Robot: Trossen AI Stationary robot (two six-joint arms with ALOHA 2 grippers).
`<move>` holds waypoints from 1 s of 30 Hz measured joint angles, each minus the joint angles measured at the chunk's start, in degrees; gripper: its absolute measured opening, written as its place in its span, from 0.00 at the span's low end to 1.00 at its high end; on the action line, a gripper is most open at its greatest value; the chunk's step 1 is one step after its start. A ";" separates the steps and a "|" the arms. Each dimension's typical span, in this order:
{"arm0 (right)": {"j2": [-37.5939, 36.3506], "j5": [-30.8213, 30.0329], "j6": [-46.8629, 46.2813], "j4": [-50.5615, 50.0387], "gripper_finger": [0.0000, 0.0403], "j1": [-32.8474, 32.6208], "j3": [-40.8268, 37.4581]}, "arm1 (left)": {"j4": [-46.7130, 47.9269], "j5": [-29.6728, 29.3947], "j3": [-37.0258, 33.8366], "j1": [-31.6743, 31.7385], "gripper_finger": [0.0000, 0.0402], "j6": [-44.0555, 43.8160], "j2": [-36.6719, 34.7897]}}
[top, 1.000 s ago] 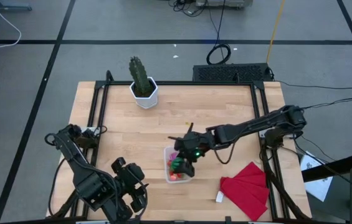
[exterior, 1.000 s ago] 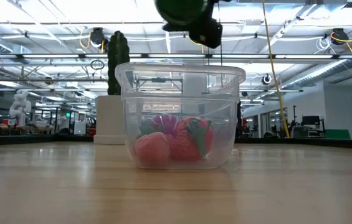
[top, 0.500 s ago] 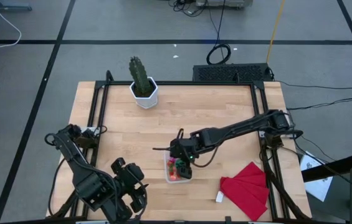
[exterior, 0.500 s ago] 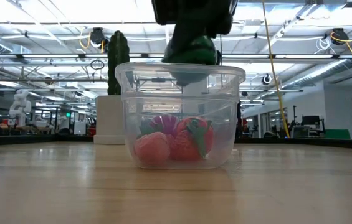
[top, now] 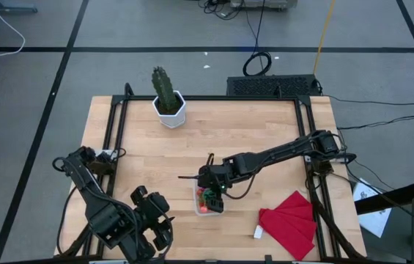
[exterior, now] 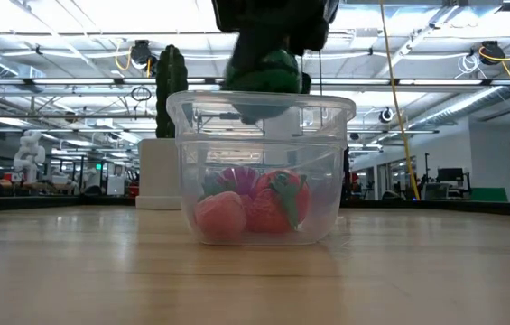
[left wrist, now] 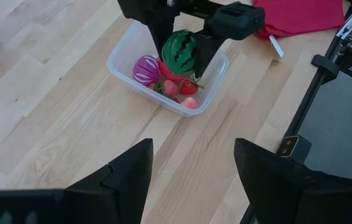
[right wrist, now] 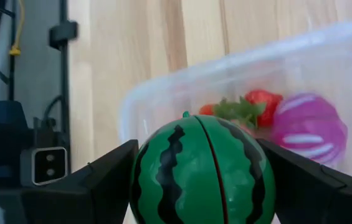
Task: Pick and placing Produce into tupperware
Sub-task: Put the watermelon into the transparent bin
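One green striped ball, judged light, rigid and slippery, is held across its widest part by the right tool just above the tupperware, while the left tool is parked half-open and empty near the table's corner.

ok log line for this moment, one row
right gripper: shut on watermelon, above tupperware | inside: strawberries, purple piece | left gripper: open, idle, near table edge

Grey floor w/ black lines, bright ceiling lights
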State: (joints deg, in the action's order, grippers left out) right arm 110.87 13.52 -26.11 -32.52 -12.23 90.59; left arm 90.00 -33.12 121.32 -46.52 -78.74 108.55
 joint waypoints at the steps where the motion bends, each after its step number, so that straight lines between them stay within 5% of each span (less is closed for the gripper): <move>1: -0.02 0.00 0.07 0.66 0.73 0.00 0.00 | 0.02 0.00 0.00 0.00 0.57 0.00 0.00; 30: 0.65 1.36 5.85 7.47 0.78 0.15 -3.50 | 0.00 0.00 0.00 0.00 0.57 -1.01 0.00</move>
State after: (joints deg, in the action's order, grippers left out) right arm 111.52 14.88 -20.26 -25.05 -12.08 87.09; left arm 90.00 -33.12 121.32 -46.52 -79.75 108.55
